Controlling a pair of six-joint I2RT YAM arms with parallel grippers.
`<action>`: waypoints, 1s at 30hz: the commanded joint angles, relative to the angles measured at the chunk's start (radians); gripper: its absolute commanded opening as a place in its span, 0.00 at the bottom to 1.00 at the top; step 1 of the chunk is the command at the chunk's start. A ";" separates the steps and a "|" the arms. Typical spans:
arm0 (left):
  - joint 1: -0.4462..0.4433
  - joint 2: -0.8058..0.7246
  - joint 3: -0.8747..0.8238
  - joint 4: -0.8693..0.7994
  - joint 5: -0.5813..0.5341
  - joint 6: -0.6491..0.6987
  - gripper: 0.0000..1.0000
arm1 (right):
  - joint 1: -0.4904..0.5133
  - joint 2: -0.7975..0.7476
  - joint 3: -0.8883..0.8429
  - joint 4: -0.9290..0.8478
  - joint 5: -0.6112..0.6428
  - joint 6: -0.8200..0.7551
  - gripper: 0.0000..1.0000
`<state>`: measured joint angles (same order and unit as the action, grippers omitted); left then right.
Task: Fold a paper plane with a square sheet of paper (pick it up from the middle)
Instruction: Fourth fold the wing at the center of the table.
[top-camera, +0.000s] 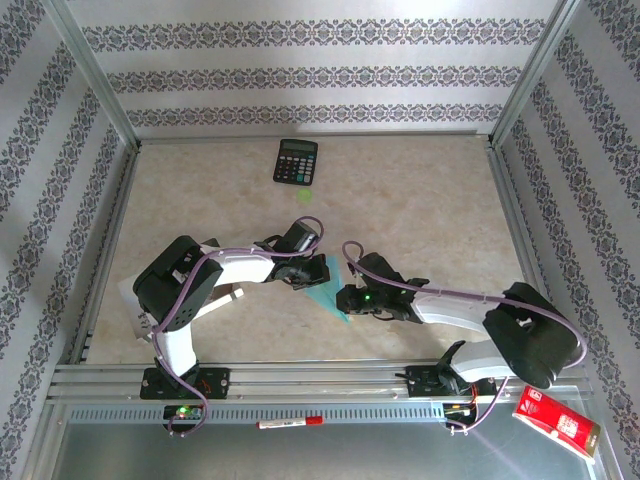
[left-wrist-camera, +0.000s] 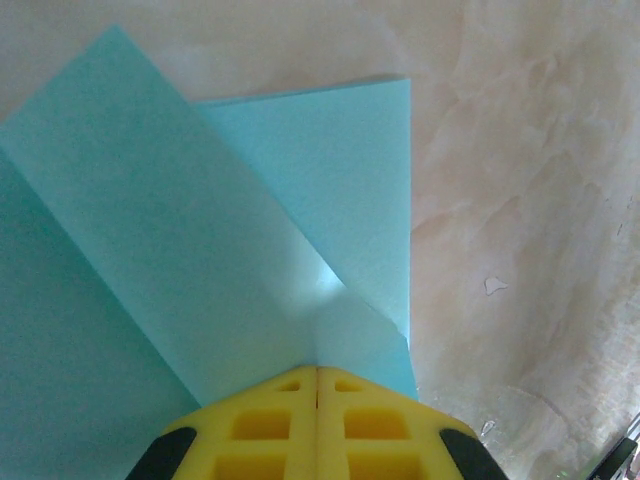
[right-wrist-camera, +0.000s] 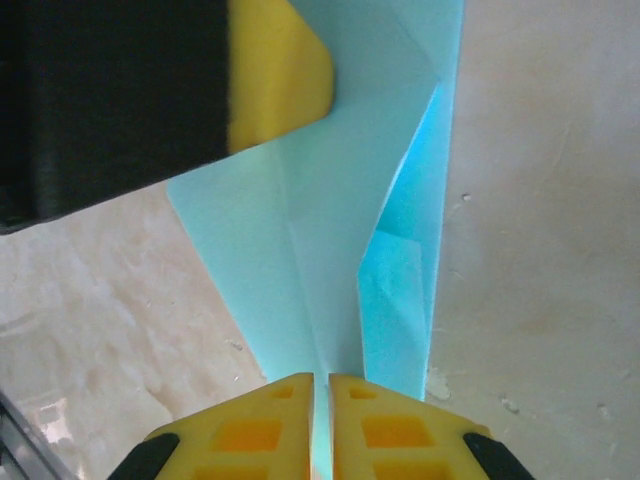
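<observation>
Top view: the left gripper and right gripper meet at frame centre over the partly folded sheet of paper; the calculator sits well apart, upper centre. Left wrist view: fingers clenched, tips on the sheet's diagonal fold; open table at right. Right wrist view: fingers straddle the sheet's narrow point. Judgement: nose folds are in hand; next, crease without dragging.
</observation>
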<state>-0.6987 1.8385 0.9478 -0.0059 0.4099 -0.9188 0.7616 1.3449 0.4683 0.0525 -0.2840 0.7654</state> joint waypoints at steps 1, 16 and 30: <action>-0.008 0.037 0.005 -0.041 -0.036 0.025 0.04 | 0.009 -0.045 -0.004 -0.045 0.017 -0.034 0.13; -0.008 0.036 0.003 -0.047 -0.037 0.028 0.04 | 0.071 0.079 0.098 -0.033 0.015 -0.046 0.14; -0.008 0.038 0.010 -0.051 -0.034 0.034 0.03 | 0.016 0.045 0.012 0.016 -0.037 -0.015 0.13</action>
<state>-0.6987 1.8397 0.9501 -0.0063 0.4103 -0.9154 0.7872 1.4155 0.5064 0.0513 -0.2962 0.7376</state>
